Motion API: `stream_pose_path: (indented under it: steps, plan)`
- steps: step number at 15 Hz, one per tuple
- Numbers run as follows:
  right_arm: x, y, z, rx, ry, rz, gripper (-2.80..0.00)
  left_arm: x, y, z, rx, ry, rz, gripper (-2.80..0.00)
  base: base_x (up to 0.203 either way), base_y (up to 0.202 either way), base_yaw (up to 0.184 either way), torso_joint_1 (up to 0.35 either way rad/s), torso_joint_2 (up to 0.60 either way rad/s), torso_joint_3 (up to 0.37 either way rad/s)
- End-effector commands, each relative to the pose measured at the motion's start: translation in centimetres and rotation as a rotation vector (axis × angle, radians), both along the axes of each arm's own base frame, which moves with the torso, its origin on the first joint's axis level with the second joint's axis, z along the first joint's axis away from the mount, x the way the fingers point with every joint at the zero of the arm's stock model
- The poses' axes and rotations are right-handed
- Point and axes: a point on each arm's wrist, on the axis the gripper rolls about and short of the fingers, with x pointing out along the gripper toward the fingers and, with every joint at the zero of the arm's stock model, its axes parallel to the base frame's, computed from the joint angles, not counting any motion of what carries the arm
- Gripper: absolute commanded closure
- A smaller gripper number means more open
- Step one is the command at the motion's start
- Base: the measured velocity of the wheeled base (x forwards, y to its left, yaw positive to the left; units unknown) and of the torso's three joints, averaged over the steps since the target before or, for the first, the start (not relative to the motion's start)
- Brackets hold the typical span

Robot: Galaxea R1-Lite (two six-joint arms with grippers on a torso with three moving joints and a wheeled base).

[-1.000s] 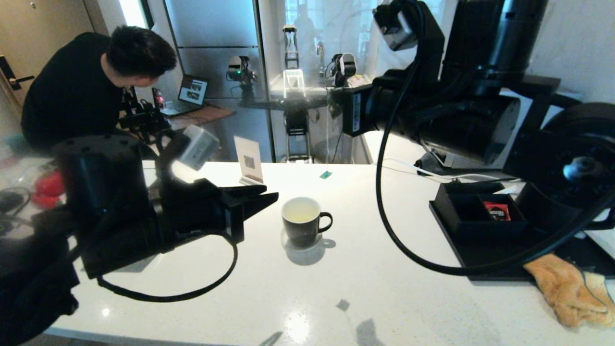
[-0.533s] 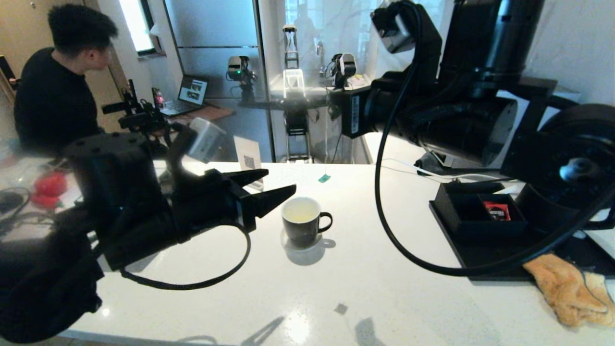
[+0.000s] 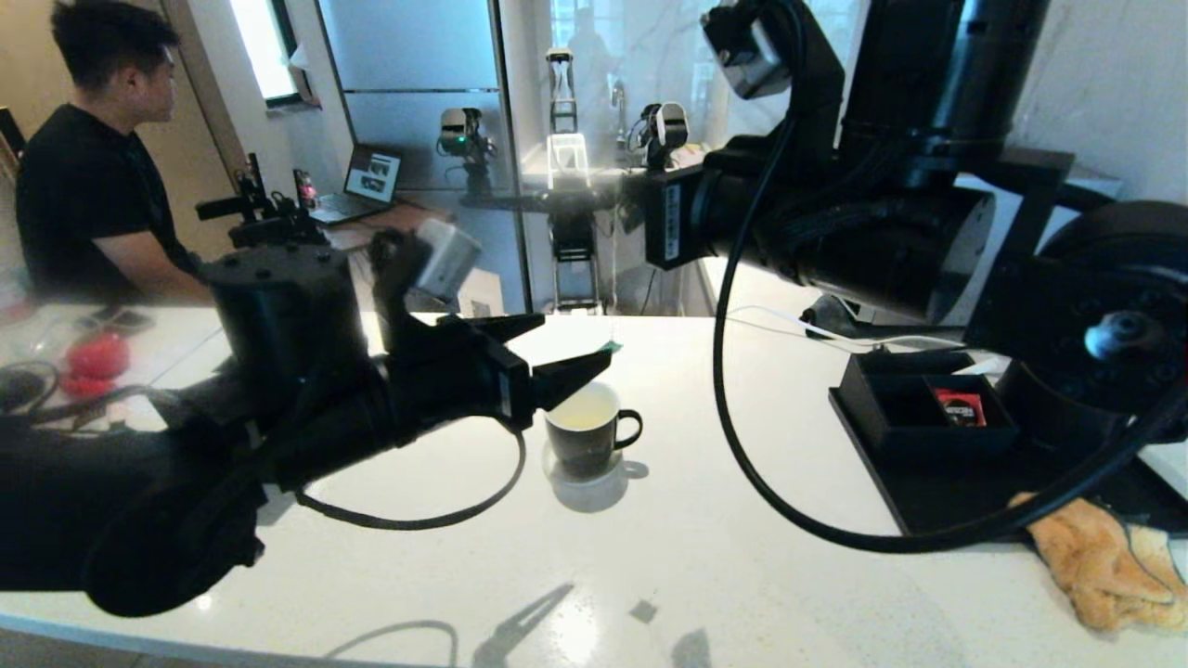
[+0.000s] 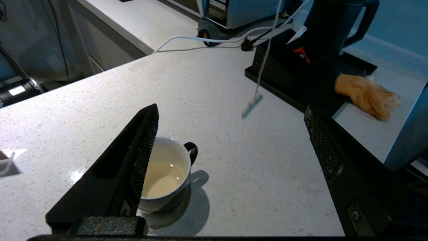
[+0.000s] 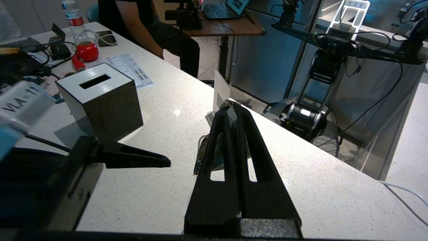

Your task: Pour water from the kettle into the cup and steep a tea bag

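The cup [image 4: 165, 174] already holds water, so steeping remains: the right end effector [image 5: 234, 115], clamped on the tea bag [image 5: 219, 147], hangs high while the left end effector [image 3: 548, 357] gapes empty beside the cup.

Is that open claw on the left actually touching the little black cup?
Cannot tell. In the left wrist view one finger of the left gripper overlaps the cup, hiding any gap; the head view overlaps too.
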Motion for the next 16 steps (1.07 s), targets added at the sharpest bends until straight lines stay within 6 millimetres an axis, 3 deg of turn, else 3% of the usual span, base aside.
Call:
stream_pose_path:
  steps: [1, 16]
  plan:
    - [-0.5, 0.5, 0.0, 0.001, -0.002, 0.020, 0.00, 0.6, -0.5, -0.3, 0.001, 0.004, -0.006, -2.80, 0.000, 0.000, 0.000, 0.000, 0.00, 0.000]
    - [-2.2, 1.7, 0.3, 0.004, -0.004, 0.073, 0.00, 2.1, -1.5, -1.1, -0.026, -0.041, -0.017, -2.80, 0.000, 0.000, 0.000, 0.000, 0.00, 0.000]
